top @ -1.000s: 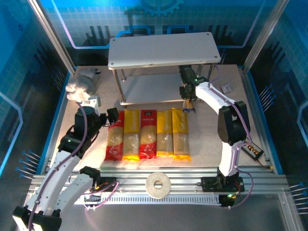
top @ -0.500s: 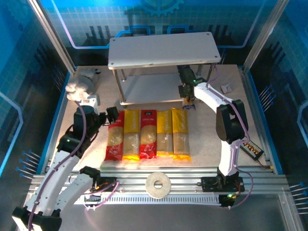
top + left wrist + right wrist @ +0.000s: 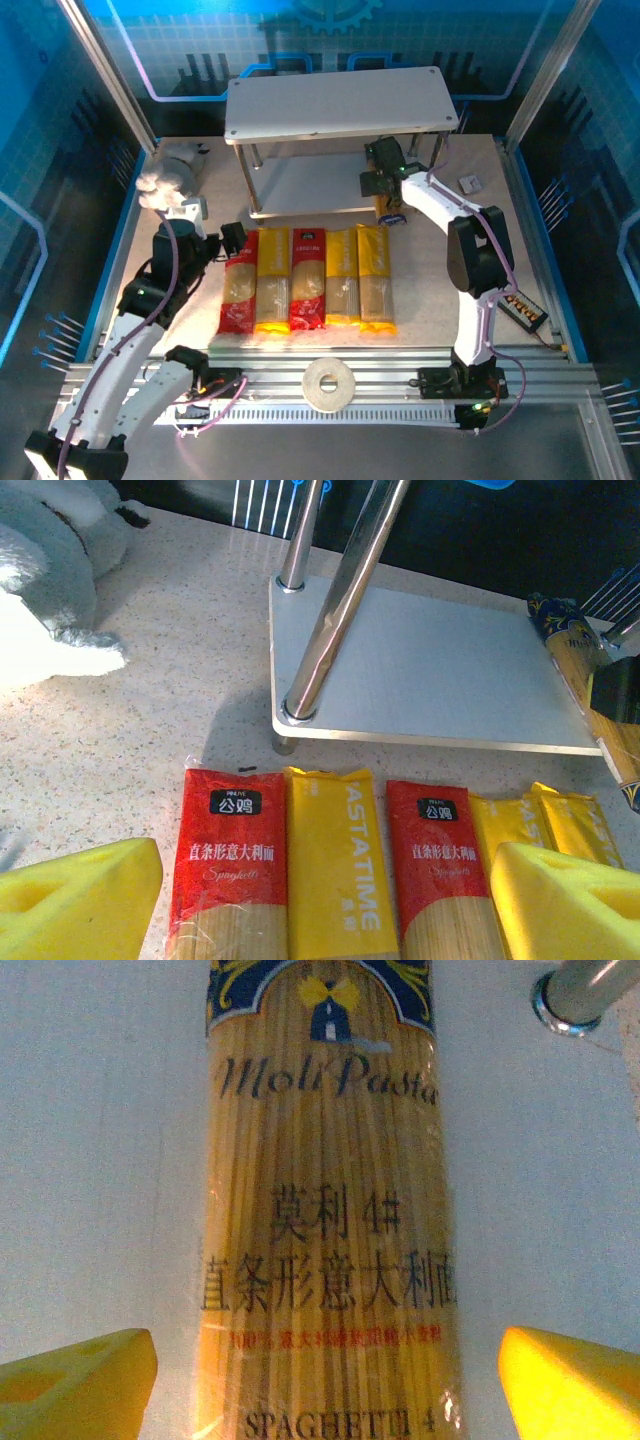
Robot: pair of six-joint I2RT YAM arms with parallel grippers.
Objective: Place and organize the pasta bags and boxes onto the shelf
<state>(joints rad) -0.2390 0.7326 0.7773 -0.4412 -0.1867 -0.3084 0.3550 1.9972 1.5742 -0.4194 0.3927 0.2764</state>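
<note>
Right wrist: right hand (image 3: 328, 1348) spread astride clear pack (image 3: 330, 1210); left hand (image 3: 326, 852) likewise spread.

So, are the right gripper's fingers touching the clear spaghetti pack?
Apart. In the right wrist view, bare white shelf board shows on either side between the clear spaghetti pack and the yellow fingers of the right gripper, whose jaws stand wide open.
</note>
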